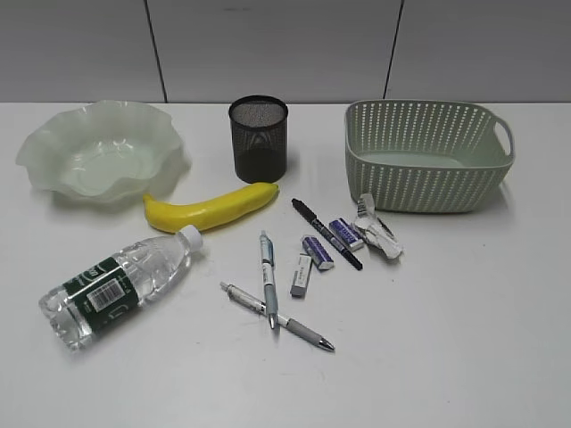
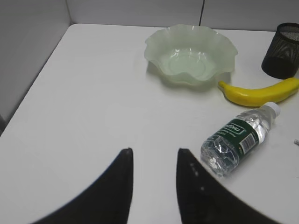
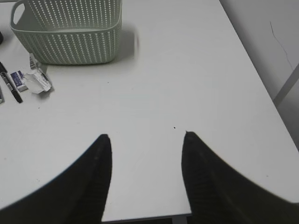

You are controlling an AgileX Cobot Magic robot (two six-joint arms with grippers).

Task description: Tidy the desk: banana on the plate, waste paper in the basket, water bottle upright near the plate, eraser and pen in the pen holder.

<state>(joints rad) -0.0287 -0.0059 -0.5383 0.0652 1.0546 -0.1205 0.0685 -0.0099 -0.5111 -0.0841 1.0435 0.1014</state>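
The desk point(image 1: 464, 339) is a plain white tabletop set against a pale grey panelled wall with dark vertical seams. The plate point(image 1: 103, 152) stands at the back left, the pen holder point(image 1: 259, 138) upright at back centre, the basket point(image 1: 428, 153) at back right; all three hold nothing visible. The banana point(image 1: 211, 208) lies on the desk just in front of the plate and pen holder, not on the plate. The water bottle point(image 1: 120, 285) lies on its side at front left, cap toward the banana. Three pens point(image 1: 268, 278) and three erasers point(image 1: 317, 252) are scattered at centre; two of the pens cross. The waste paper point(image 1: 379, 234) rests on the desk just in front of the basket, beside one eraser. Neither arm appears in the exterior view. The left gripper point(image 2: 154, 161) hovers over bare desk near the bottle, jaws parted and holding nothing. The right gripper point(image 3: 145, 140) hangs over the desk's right front edge, jaws likewise spread and empty. In both wrist views the fingers are cut off by the lower frame edge. Print on the erasers and the paper is too small to read.
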